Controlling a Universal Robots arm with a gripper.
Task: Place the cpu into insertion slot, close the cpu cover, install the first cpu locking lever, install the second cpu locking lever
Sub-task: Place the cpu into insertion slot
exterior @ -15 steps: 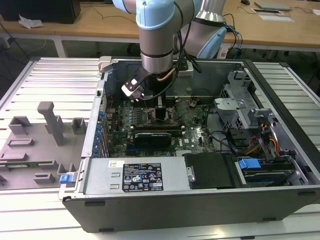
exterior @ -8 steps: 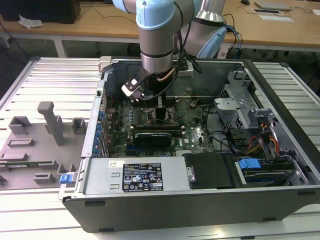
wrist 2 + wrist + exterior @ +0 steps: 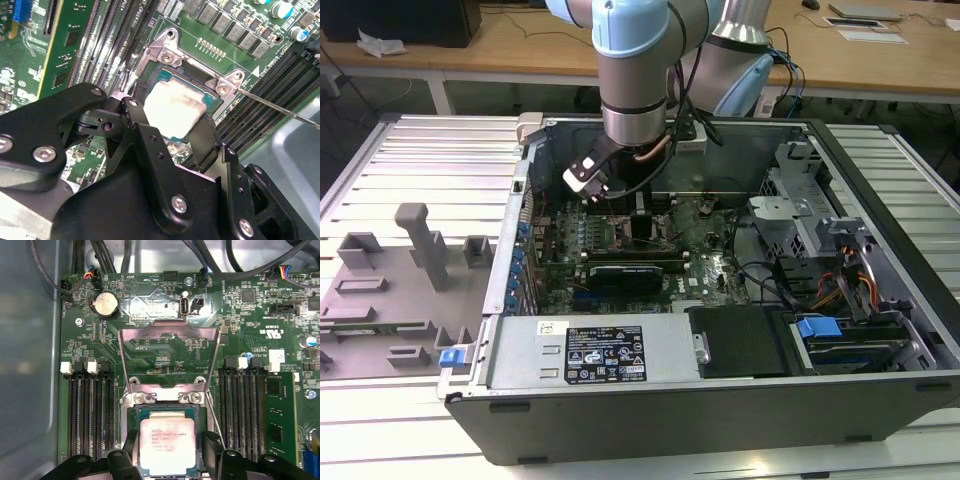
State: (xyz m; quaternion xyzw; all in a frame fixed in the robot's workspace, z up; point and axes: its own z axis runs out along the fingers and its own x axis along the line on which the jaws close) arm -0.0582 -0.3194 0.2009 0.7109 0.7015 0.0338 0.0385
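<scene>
A: Where do we have the cpu?

B: At the slot, down inside the case. In both wrist views it lies square within the silver rim. We can't tell whether it is fully seated or a hair above the pins.

A: And our gripper?

B: We read it as open around the cpu. One finger is just clear of each of two opposite edges, and the pale metal top is left bare between them.

A: That is the start of the hold we would choose. We judge the chip light and stiff, so it won't sag or bend in a side grip. The top is smooth metal, though, and the green edge under it is thin.

B: Agreed, so we would want only a modest squeeze, taken low on the edges. We'd call the slot's pin field the fragile part. If the chip tilted or dragged there, we think it could do harm.

A: How does the cover stand?

B: Open. In the first wrist view it is swung back over the board, clear of the chip, and we see circuitry through its window.

A: Levers?

B: In the second wrist view we see a thin rod running out from a corner of the rim. It is apart from the gripper and not latched over anything we can make out.
</scene>
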